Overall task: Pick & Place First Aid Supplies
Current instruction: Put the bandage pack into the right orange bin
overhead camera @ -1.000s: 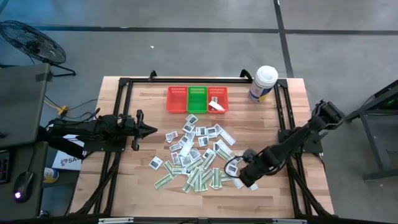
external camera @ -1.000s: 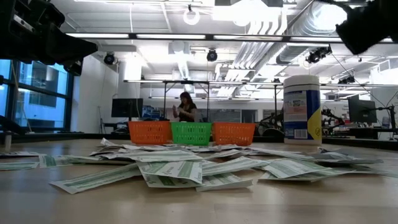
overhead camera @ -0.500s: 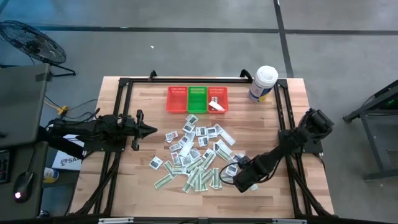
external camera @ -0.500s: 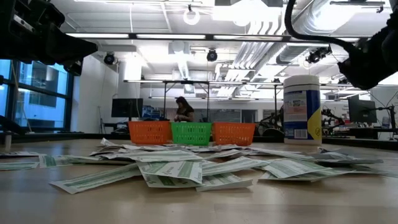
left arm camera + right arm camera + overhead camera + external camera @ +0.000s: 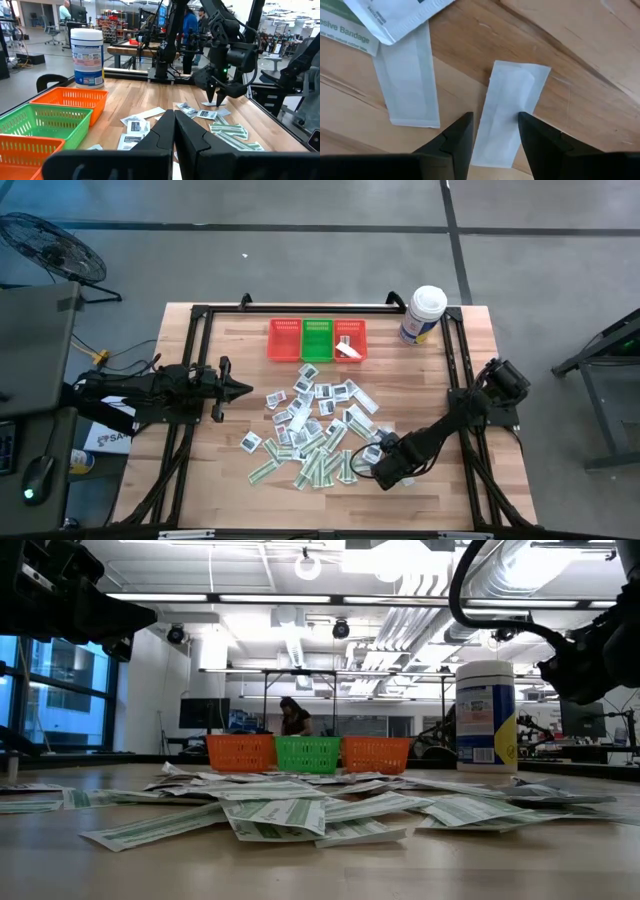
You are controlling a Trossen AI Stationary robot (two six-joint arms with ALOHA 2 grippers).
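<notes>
Dozens of small paper packets (image 5: 315, 430) lie flat and scattered on the middle of the wooden table, squarish white ones and narrow green-and-white strips. My right gripper (image 5: 382, 472) is low over the pile's near right edge, pointing down and open. In the right wrist view its gripper (image 5: 495, 124) has a finger on each side of a plain white narrow strip (image 5: 510, 107) that lies flat on the wood. My left gripper (image 5: 243, 388) waits shut above the table's left side, pointing at the pile. My right gripper is open over the near end of the white strip (image 5: 492, 142), coming from above with one finger (image 5: 532, 132) over the strip's edge. Whether the fingertips touch the strip or the table, I cannot tell.
Three small baskets stand in a row at the far edge: red (image 5: 285, 340), green (image 5: 318, 340) and red (image 5: 350, 338), the last holding a white packet. A white tub (image 5: 422, 313) stands at the far right corner. A second white strip (image 5: 407, 75) lies beside the one between the fingers.
My right arm has come down and moved a little toward the table's near left, bringing its gripper low over the packets at the pile's near right edge. The packets have stayed where they were.
</notes>
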